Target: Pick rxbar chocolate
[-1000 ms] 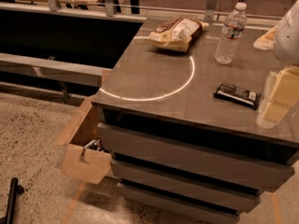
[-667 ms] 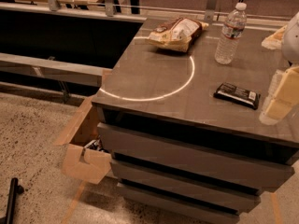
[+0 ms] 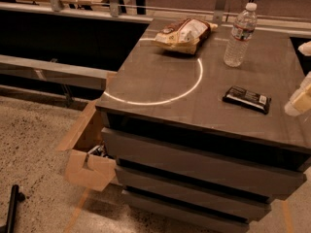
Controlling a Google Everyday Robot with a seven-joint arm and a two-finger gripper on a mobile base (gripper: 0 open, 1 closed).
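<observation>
The rxbar chocolate [image 3: 246,99] is a small flat black bar with white lettering and a pale end patch. It lies flat on the grey cabinet top [image 3: 160,81], near the right front. My gripper [image 3: 298,101] shows as pale cream parts at the frame's right edge, just right of the bar and a little above the top. It does not touch the bar. Most of the arm is out of view.
A tan-and-brown snack bag [image 3: 184,32] lies at the back middle. A clear water bottle [image 3: 239,35] stands behind the bar. A white circle [image 3: 194,84] is marked on the top. An open cardboard box [image 3: 87,154] sits on the floor at the left.
My gripper has shifted to the right, farther toward the frame edge. The bar, bag and bottle have not moved.
</observation>
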